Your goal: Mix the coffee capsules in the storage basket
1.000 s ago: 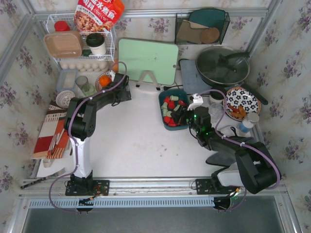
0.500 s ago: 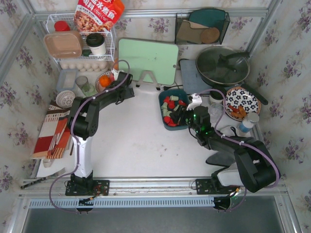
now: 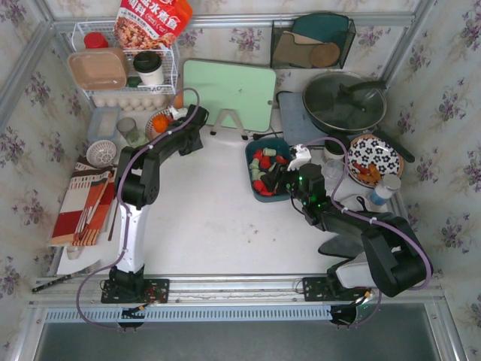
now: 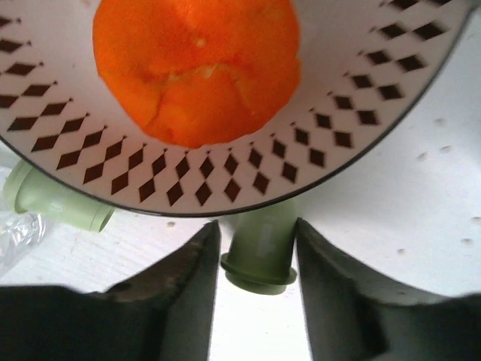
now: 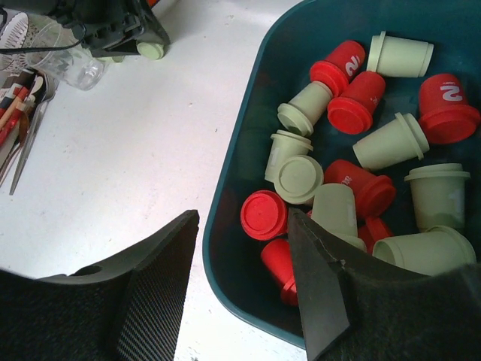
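Observation:
The dark teal storage basket (image 3: 249, 162) holds several red and mint green coffee capsules (image 3: 264, 163); they also show in the right wrist view (image 5: 361, 98). My right gripper (image 5: 242, 218) is open and is held above the capsules, both fingers over the basket's inside. My left gripper (image 4: 257, 229) is open by the orange's plate (image 4: 225, 180), jaws on either side of a green capsule (image 4: 259, 248) lying on the table, half under the plate's rim. A second green capsule (image 4: 52, 204) lies to the left.
An orange (image 4: 195, 68) lies on the diamond-patterned plate. A clear glass (image 3: 128, 129) and a white wire rack (image 3: 128, 83) stand behind the left gripper (image 3: 174, 120). A green cutting board (image 3: 229, 94), a lidded pan (image 3: 344, 101) and a patterned bowl (image 3: 373, 159) stand near the basket.
My left gripper has barely moved and is still by the orange's plate. The right gripper has stayed at the basket.

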{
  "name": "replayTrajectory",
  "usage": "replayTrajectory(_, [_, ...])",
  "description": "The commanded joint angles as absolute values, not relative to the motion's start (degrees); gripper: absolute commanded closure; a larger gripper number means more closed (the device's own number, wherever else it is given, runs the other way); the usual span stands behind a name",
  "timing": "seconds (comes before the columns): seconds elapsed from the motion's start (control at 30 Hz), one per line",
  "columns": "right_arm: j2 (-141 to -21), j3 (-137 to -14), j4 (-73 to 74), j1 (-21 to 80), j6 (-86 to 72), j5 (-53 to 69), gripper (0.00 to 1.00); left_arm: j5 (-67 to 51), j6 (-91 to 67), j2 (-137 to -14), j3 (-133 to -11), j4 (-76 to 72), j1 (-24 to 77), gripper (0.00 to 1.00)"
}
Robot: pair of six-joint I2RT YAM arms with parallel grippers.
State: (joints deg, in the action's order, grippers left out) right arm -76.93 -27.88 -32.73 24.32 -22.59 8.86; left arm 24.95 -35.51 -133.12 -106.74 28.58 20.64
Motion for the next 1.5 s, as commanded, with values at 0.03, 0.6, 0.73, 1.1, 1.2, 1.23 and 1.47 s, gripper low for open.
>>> replayTrajectory(0.03, [-77.08,-28.39,-35.26,24.41,-23.01,9.39,0.41,24.98,-36.03,-132.69,-105.50,31.49,20.59,0.64])
replayTrajectory(0.6, [-77.24,-28.38,-36.81,24.65,-22.76,12.20,0.41,7.05,-16.40,-106.90,-71.60,-5.48,25.72,0.70])
replayTrajectory(0.73, [-77.26,-27.58,-39.86,25.28,-22.44,14.24,0.41,-3.22,-9.52,-97.28,-56.96,-21.95,27.37,0.70])
replayTrajectory(1.1, [-78.83,-31.15,-38.56,27.41,-22.75,22.89,0.38,-25.25,19.87,-85.09,-33.23,-48.39,34.63,0.71])
replayTrajectory(1.2, [-80.11,-32.16,-38.59,29.54,-21.32,24.43,0.37,-24.62,21.36,-85.20,-33.20,-48.79,35.81,0.71])
replayTrajectory(1.23, [-80.84,-32.57,-38.51,30.15,-20.85,24.74,0.36,-24.30,21.62,-85.51,-33.05,-49.60,36.12,0.71])
replayTrajectory(1.47, [-83.25,-33.75,-38.60,30.36,-20.97,26.38,0.35,-23.18,24.74,-88.04,-33.19,-52.40,39.62,0.72])
